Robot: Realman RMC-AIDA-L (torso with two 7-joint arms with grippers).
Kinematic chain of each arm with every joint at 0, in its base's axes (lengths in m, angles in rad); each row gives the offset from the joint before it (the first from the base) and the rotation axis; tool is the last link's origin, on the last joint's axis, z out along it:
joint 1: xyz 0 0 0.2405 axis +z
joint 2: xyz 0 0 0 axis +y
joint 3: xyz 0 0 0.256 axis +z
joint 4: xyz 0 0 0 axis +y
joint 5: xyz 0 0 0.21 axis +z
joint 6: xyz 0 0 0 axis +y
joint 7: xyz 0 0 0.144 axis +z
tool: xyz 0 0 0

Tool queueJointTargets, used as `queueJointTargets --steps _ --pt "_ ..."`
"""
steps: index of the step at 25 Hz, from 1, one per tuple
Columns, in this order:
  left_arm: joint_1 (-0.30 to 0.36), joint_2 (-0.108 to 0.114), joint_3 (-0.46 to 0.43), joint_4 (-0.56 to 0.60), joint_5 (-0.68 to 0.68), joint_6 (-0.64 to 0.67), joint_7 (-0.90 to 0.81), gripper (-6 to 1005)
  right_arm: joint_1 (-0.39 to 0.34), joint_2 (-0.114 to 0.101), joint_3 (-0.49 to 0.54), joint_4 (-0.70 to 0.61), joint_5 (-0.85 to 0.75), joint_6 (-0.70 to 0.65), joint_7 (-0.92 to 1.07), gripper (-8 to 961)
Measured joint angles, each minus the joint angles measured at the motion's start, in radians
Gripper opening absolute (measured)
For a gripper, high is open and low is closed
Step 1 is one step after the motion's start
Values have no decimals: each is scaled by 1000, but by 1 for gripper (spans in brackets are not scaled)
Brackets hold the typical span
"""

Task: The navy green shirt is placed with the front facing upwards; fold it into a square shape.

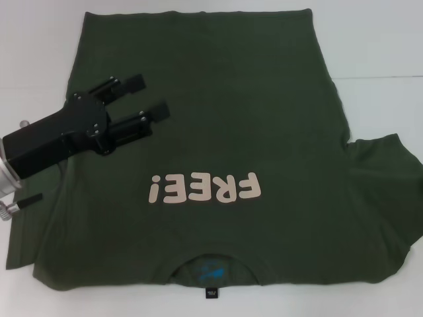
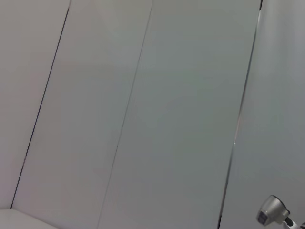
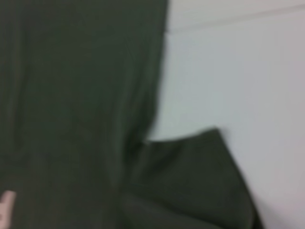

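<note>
While the shirt (image 1: 218,132) lies front-up on a white table (image 1: 377,53), its collar sits nearest the robot and the hem farthest away. Pale pink lettering (image 1: 205,188) reading "FREE!" crosses the chest, upside down from the robot's side, and a small black tag (image 1: 211,292) shows inside the collar.

On the robot's left, the sleeve sticks out past the body's edge, though the cloth there is dark and partly hidden by the arm. On the robot's right, the other sleeve (image 1: 386,165) is held up off the table by the right gripper, not yet folded.

Above the left side of the shirt hovers the left gripper (image 1: 149,99), its two black fingers spread apart and holding nothing. The right gripper does not appear in any view; its wrist camera looks down on the unfolded sleeve (image 3: 190,181).

Most of the folding looks undone: both sleeves and the lengthwise folds remain.
</note>
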Motion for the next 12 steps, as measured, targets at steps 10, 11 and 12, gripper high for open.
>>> queueJointTargets --steps 10,11,12 --pt "-2 0 -1 -4 -4 -4 -1 860 33 30 -23 -91 193 -87 -4 -1" --pt "-1 0 -1 -5 -11 -3 -1 860 45 31 -29 -88 201 -86 -4 -1" --pt "-1 0 -1 -5 -11 -3 -1 860 59 33 -35 -85 204 -84 -4 -1"
